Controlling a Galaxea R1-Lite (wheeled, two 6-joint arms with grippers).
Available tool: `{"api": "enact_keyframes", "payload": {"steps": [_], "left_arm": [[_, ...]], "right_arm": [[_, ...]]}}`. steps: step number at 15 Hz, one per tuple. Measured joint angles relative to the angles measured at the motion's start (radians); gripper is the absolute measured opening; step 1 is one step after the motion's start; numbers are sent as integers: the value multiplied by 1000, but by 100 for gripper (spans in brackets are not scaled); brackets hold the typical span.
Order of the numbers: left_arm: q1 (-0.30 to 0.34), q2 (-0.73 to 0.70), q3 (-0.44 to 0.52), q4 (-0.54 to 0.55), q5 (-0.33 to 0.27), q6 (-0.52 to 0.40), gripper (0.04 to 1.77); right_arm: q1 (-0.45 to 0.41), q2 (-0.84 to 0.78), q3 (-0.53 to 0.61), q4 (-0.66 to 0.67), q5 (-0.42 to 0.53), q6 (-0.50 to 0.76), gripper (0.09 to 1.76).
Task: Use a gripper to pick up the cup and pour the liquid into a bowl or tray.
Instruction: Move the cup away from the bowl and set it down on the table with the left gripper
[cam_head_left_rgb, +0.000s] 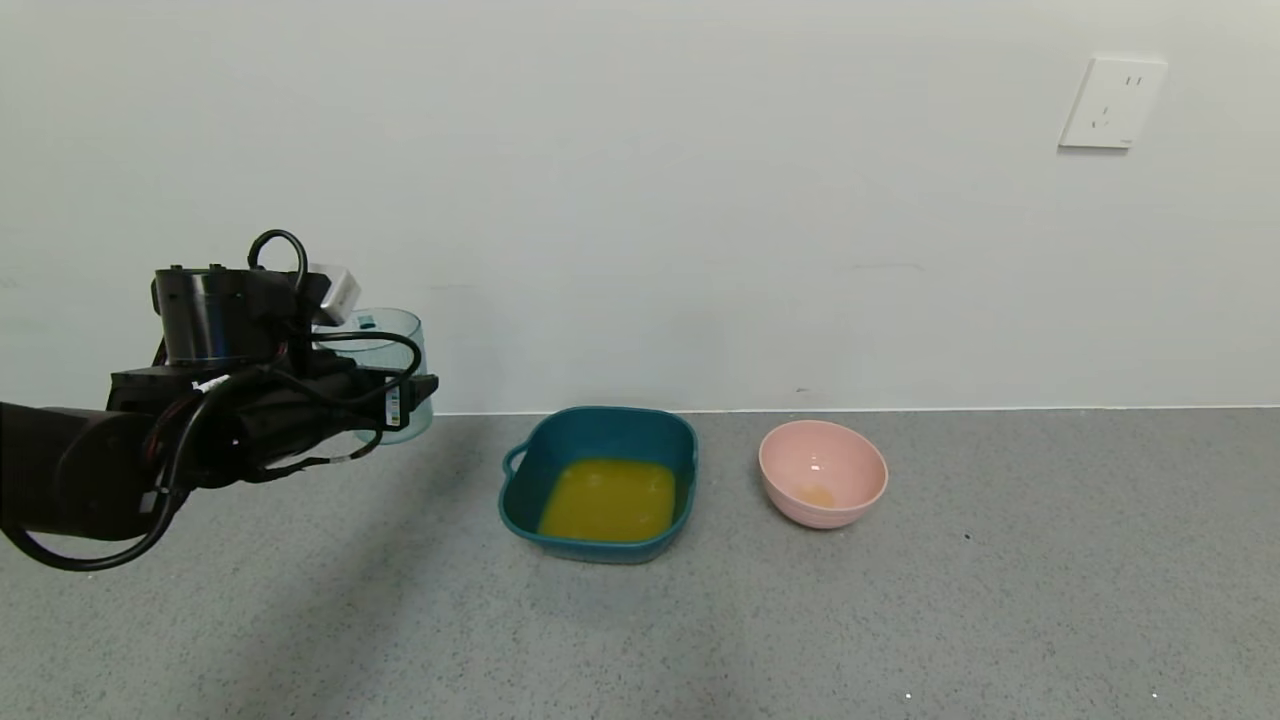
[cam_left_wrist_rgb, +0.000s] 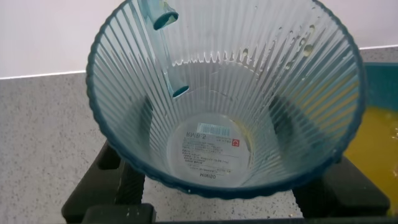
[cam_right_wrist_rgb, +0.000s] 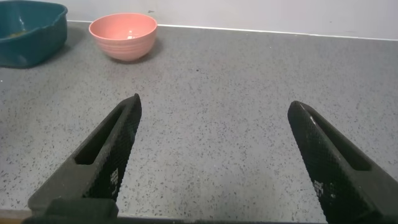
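My left gripper is shut on the cup, a clear pale-blue ribbed tumbler, and holds it upright above the counter, left of the tray. In the left wrist view the cup fills the picture and is empty save a few drops; the gripper has black fingers on either side of it. The dark teal tray holds the orange-yellow liquid, which also shows in the left wrist view. My right gripper is open and empty over bare counter, out of the head view.
A pink round bowl with a small orange trace stands right of the tray; it also shows in the right wrist view next to the tray. A white wall with a socket backs the grey speckled counter.
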Motion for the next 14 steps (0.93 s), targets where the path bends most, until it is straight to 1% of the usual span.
{"api": "enact_keyframes", "payload": {"steps": [6, 11, 14], "left_arm": [[14, 31, 0, -1, 0, -5, 129], [16, 124, -37, -5, 0, -5, 129], [16, 197, -49, -79, 0, -6, 129]], "right_arm": [[0, 0, 0, 0, 0, 0, 171], [0, 0, 0, 0, 0, 0, 171], [0, 0, 0, 0, 0, 0, 171]]}}
